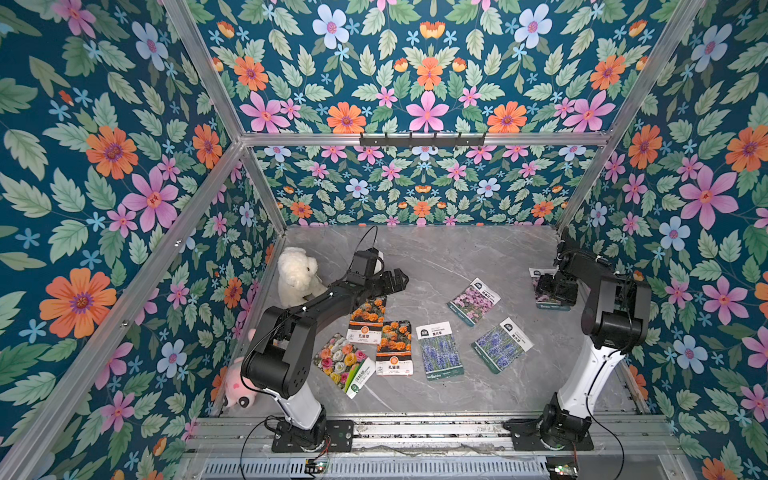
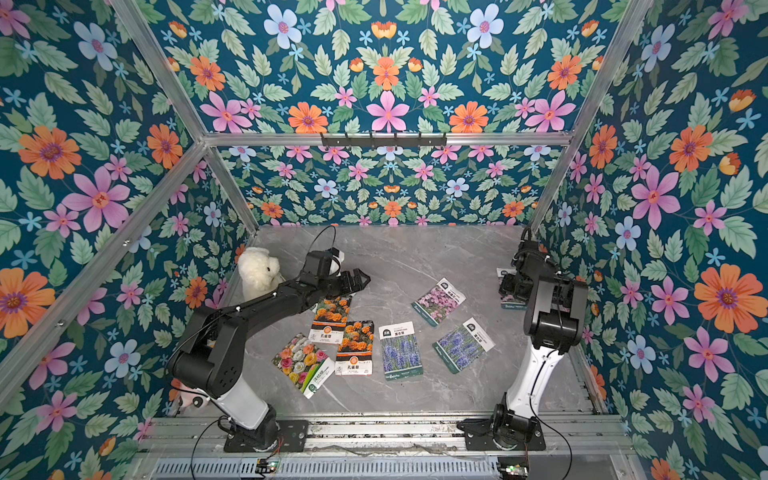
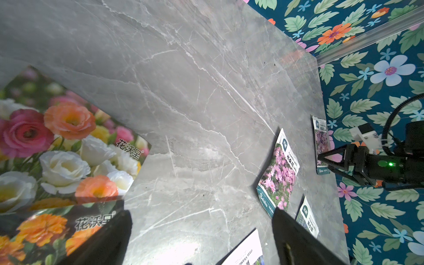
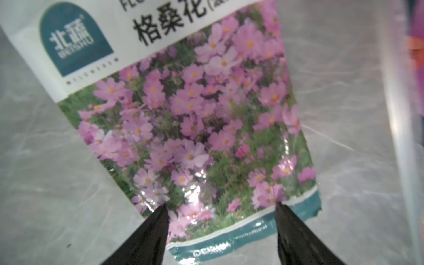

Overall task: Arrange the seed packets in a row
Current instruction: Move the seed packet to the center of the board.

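The pink packet (image 4: 195,114) by the far right wall is judged under pickup: the right gripper (image 4: 220,205) is spread partly, tips on its face, nothing clamped. The left gripper (image 3: 202,212) is held wide, empty. A pinch, then carriage toward the right lavender packet (image 1: 503,345), is called for.

Both top views are looking steeply down on the whole bench (image 1: 436,257); the right wrist camera is skimming it closely, the left one looking across it from higher up, each catching the same pink packet (image 4: 195,114).
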Robot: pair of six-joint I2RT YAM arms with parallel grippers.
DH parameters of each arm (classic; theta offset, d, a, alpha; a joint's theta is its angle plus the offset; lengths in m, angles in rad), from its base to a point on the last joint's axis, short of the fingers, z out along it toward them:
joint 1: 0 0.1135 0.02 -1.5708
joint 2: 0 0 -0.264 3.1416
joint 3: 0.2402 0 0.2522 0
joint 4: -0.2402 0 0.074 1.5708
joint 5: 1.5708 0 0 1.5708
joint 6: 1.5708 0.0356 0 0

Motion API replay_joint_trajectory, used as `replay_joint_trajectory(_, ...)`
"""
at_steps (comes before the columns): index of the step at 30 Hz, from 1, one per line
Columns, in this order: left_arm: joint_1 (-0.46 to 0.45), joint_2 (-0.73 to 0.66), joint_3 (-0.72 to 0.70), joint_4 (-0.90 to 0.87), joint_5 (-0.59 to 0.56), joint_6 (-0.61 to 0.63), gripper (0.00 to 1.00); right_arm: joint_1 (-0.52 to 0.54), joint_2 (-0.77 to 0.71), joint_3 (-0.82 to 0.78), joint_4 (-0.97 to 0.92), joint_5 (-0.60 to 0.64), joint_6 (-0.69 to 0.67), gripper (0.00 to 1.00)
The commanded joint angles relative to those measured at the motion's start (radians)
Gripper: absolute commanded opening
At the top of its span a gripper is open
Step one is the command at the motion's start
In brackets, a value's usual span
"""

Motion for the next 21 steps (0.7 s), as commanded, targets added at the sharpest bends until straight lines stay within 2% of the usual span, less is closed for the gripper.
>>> replay_joint_trajectory(1,0.001,-0.006,-0.001,-0.005,0.007,0.001,1.00,0.029,-0.061,-0.047,0.033,0.083,0.075,0.77)
replay_joint_trajectory(4,0.001,-0.015,-0.014,0.004,0.005,-0.005,1.00,0.074,-0.109,-0.072,0.068,0.013,0.124,0.78)
replay_joint_trajectory(8,0.001,-0.022,-0.023,0.005,-0.001,-0.004,1.00,0.110,-0.074,-0.039,0.081,-0.058,0.220,0.78)
replay_joint_trajectory(15,0.001,-0.025,-0.031,0.001,-0.004,-0.001,1.00,0.104,0.021,0.091,0.039,0.013,0.383,0.78)
replay_joint_trajectory(21,0.001,-0.019,-0.036,0.005,-0.006,-0.006,1.00,0.082,0.067,0.136,0.024,-0.039,0.456,0.77)
